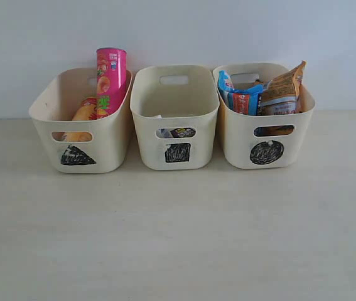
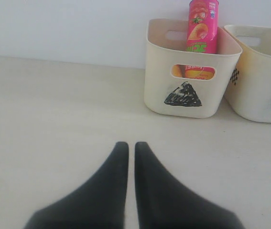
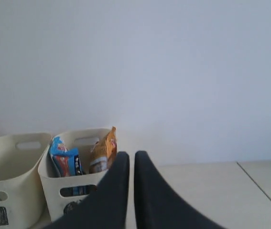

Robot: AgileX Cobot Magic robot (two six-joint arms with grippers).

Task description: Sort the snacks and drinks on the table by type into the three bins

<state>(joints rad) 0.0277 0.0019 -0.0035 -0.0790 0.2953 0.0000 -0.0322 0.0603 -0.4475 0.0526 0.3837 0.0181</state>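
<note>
**A:** Nearest entries first, please.

**B:** Item one, left claw (image 2: 127,145): two black fingers pressed together with nothing between them, over bare table (image 2: 54,109). Item two, right claw (image 3: 127,155): same condition, fingers together and empty.

**A:** Front and middle of the table?

**B:** Nothing to list.

**A:** Far edge, then.

**B:** Three cream tubs in a row along the far edge, close to the wall (image 1: 178,31), with their marked fronts facing the near edge.

Left of the row is the triangle tub (image 1: 112,153). It holds a pink chip tube (image 1: 111,78), nearly upright at the end nearest its neighbour, with its top well above the rim. It also holds a yellow-red chip tube (image 1: 85,113), which leans low beside the pink one and shows partly through the handle slot.

**A:** Centre?

**B:** The square tub (image 1: 146,135). Its contents sit below the rim. A dark carton (image 1: 183,132) shows through the handle slot, with a pale carton (image 1: 165,133) just beside it. Little of either can be seen.

**A:** Right?

**B:** The circle tub (image 1: 237,141). It holds a blue packet (image 1: 237,97) and an orange-brown packet (image 1: 282,91), standing on end and touching. Both poke above the rim, and the orange-brown one sits at the end away from the square tub.
</note>
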